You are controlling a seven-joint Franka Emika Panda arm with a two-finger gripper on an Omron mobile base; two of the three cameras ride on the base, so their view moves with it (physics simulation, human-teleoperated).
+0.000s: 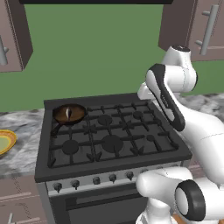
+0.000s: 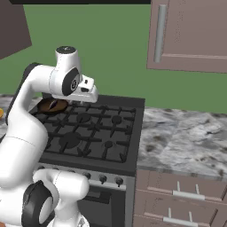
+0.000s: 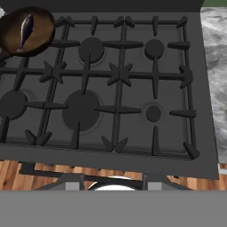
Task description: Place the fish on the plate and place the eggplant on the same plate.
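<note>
Since the fish (image 3: 25, 30) lay in a pan (image 3: 40, 42) well off from the hand, whose grip I couldn't tell, a hasty reach might clip the rim.

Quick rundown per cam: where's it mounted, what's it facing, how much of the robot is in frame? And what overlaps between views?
Left base view: behind the arm on its left, looking forward and down at the stove, with the plate on the counter at left; the arm crosses the right side.
Right base view: behind the arm on its right, facing the same stove and the counter; the arm covers the left side.
Hand view: above the stove, looking down on its burners.
Shared: all three show the pan at the stove's back-left corner, holding the fish.
</note>
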